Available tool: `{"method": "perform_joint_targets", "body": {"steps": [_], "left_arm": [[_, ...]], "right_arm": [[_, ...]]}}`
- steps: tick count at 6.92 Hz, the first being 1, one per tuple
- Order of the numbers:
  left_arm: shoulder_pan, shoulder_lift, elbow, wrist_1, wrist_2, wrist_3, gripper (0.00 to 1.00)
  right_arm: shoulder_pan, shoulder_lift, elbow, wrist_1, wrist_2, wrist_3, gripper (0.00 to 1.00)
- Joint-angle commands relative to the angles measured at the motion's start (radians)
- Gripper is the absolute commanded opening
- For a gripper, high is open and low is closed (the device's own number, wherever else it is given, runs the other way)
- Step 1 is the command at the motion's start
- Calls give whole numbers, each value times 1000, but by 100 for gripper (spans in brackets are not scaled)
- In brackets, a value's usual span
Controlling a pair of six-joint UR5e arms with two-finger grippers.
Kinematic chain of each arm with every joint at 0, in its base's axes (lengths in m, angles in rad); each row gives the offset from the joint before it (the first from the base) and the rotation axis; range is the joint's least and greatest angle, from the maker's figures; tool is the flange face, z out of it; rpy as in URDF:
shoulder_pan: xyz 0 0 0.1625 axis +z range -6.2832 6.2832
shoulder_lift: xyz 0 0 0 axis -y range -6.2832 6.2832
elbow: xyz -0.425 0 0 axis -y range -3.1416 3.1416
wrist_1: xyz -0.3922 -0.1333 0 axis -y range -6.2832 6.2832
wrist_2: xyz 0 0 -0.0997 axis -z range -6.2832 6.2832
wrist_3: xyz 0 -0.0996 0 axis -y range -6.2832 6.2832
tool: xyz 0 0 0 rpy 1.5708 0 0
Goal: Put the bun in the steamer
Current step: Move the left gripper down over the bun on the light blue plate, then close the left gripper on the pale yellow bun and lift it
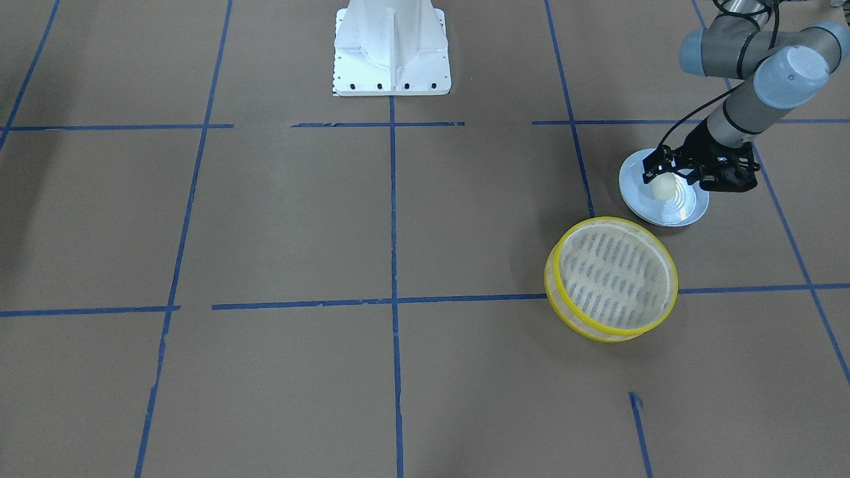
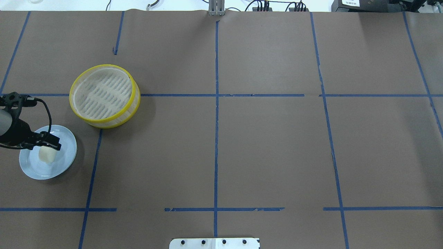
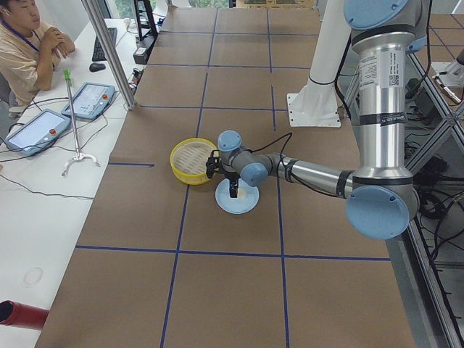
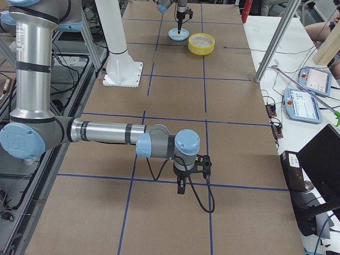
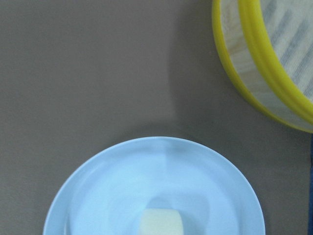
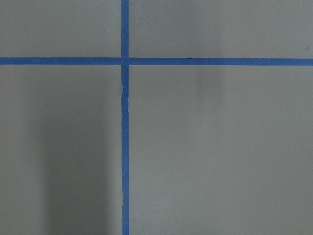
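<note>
Left gripper (image 2: 58, 144) hangs low over a pale blue plate (image 2: 68, 156), pointing down. Its jaws look parted with nothing between them, and no part of it shows in its own wrist view. The bun (image 2: 47, 154) sits on the plate just beside the fingertips, at about 5 o'clock from them in the overhead view. In the wrist view it lies at the 6 o'clock edge, cut off by the frame. Whether a finger already touches the bun is too fine to tell.

By my reading the task has barely begun. The bun rests on the plate, ungrasped, and the steamer (image 2: 104, 92) holds nothing on its slotted floor. What is left is to close on the bun, lift it, carry it across and let it go inside the yellow rim.

The steamer stands near the plate but apart from it, at about 1 o'clock from the plate in the overhead view, so the carry looks short.

Far down the brown table (image 2: 242, 145), the right gripper (image 4: 181, 187) hovers over a blue tape crossing, well apart from all of this. I cannot tell whether it is parted or closed.
</note>
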Motion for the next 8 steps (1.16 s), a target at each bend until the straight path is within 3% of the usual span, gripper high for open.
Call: {"method": "perform_joint_targets", "body": {"steps": [1,4,8], "left_arm": [[29,42,14,-70,13,-48,98],[51,22,23,-70,84,-47,97],[54,1,48,-67,84,-47,82]], "right_arm": [[0,0,0,0,0,0,100],[0,0,0,0,0,0,100],[0,0,0,0,0,0,100]]}}
